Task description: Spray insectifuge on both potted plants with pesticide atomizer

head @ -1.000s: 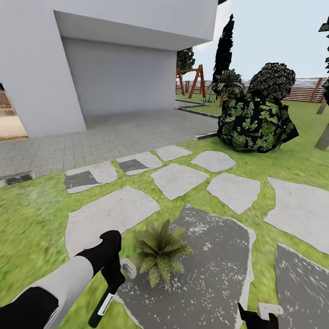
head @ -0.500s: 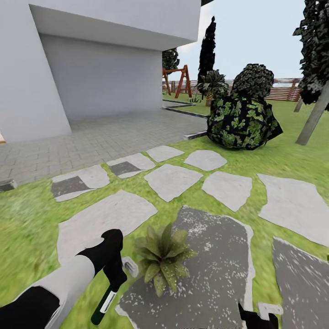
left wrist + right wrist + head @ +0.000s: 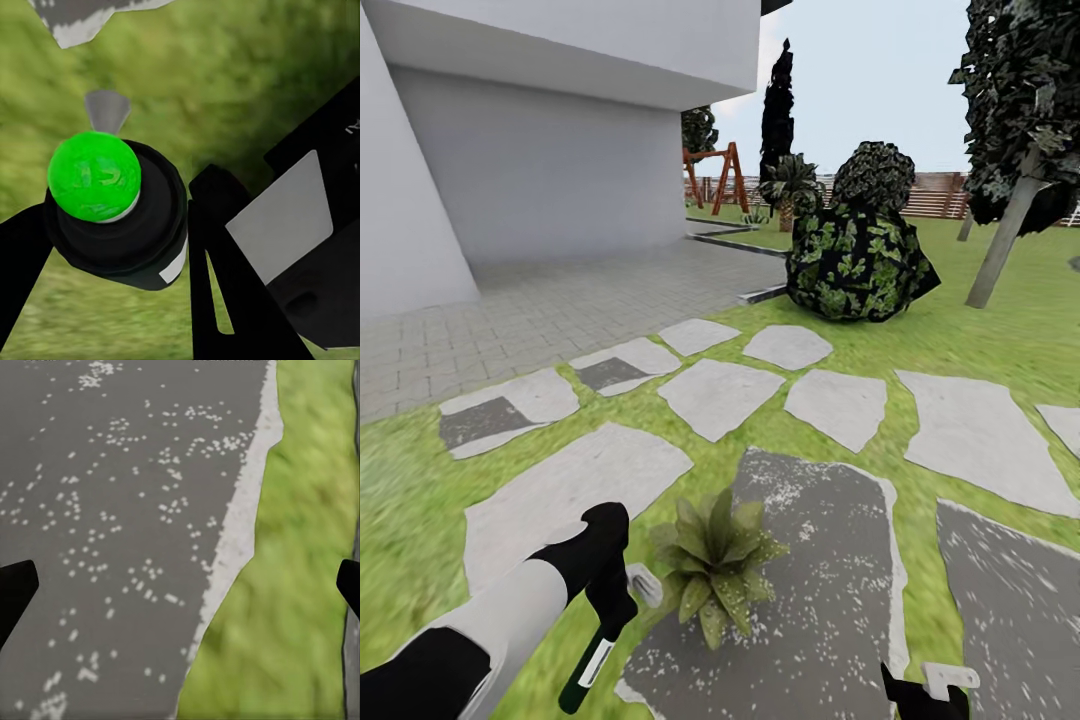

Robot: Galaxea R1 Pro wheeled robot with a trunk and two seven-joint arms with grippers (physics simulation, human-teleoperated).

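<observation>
Open garden (image 3: 1000,340) of lawn and grey stone slabs (image 3: 720,395) ahead, edged by white house wall (image 3: 530,170), dark bush (image 3: 855,262). Right gripper (image 3: 925,690) cut off low, jaws wide apart. Potted plant (image 3: 712,562) just beside left gripper (image 3: 608,610), jaws clamped on dark pesticide atomizer (image 3: 112,210), green-capped.

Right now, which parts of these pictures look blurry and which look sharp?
Head view: the potted plant and stone slabs are fairly crisp, the grass at the lower left is smeared. Left wrist view: the pesticide atomizer is sharp, the lawn behind it soft. Right wrist view: the speckled slab is clear, the grass beside it blurred.
</observation>
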